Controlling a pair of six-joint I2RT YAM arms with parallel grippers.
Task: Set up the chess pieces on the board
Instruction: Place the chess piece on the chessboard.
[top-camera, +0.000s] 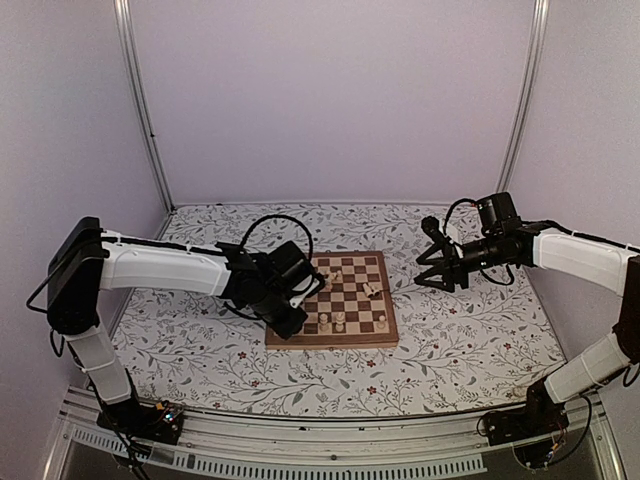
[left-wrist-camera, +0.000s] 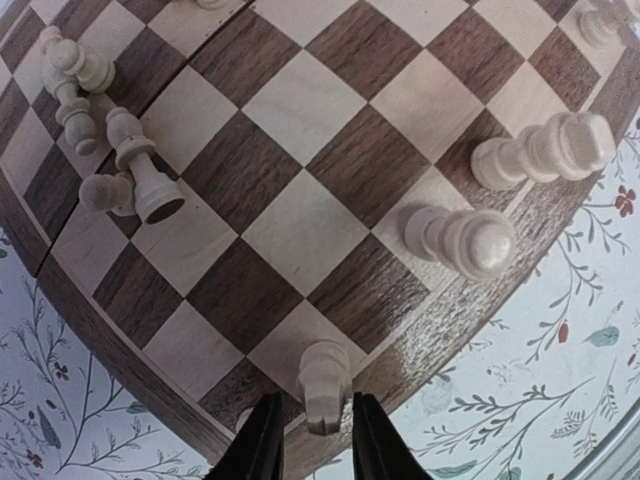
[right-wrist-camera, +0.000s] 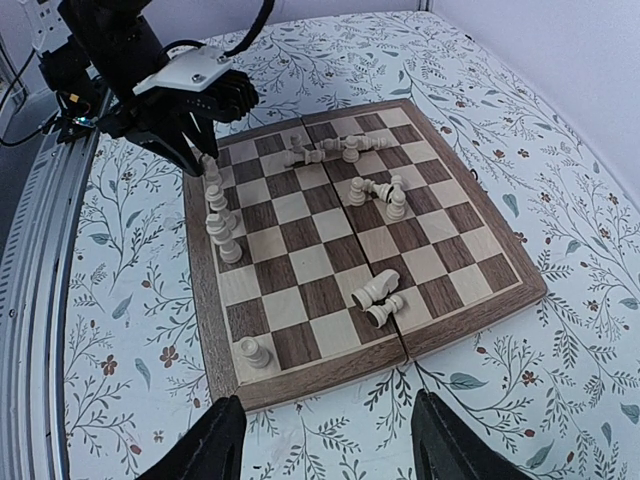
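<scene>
The board (top-camera: 331, 342) lies mid-table. My left gripper (top-camera: 303, 301) is over its near-left corner. In the left wrist view its fingers (left-wrist-camera: 266, 448) straddle an upright pale piece (left-wrist-camera: 325, 384) on the square next to the corner one, with a small gap on the left side, so it is open. Four more pieces (left-wrist-camera: 545, 150) stand along the same edge, and several lie toppled (left-wrist-camera: 125, 170). My right gripper (top-camera: 437, 272) hovers open and empty right of the board. It looks down on the board (right-wrist-camera: 300, 268), on toppled pieces (right-wrist-camera: 376, 292) and on an upright one (right-wrist-camera: 252, 352).
The floral table cover (top-camera: 470, 330) surrounds the board. More toppled pieces lie in heaps mid-board (right-wrist-camera: 378, 190) and at its far side (right-wrist-camera: 330, 152). A metal rail (top-camera: 330, 440) runs along the near table edge, and pale walls close the back and sides.
</scene>
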